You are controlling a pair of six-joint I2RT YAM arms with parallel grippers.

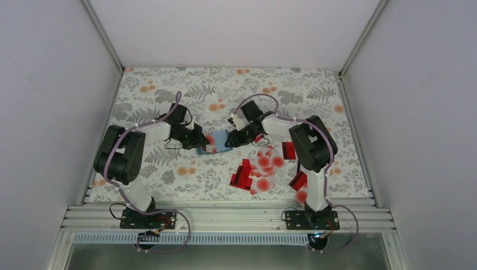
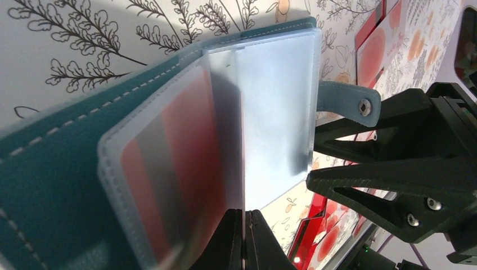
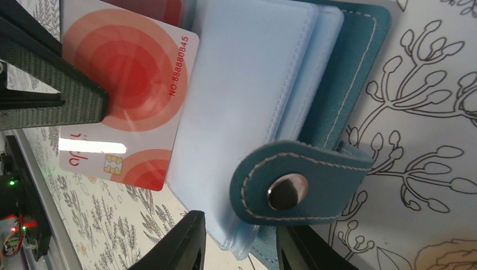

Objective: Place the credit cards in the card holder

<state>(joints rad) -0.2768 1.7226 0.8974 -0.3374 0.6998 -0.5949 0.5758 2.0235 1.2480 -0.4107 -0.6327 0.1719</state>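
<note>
My left gripper (image 2: 244, 243) is pinched together on a card over the open holder (image 1: 220, 140), mid-table (image 1: 169, 90). The right gripper (image 3: 241, 225) straddles the holder's edge, fingers apart; I can't tell if they're pressing it. Cards (image 1: 264, 169) are heaped toward the near right corner.

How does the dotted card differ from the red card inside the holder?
The dotted card is pale, with a chip and number; the red card is solid red with a dark stripe. The dotted card is bare, pinched by the left hand; the red card sits in a frosted sleeve. Both are thin rectangles.
</note>
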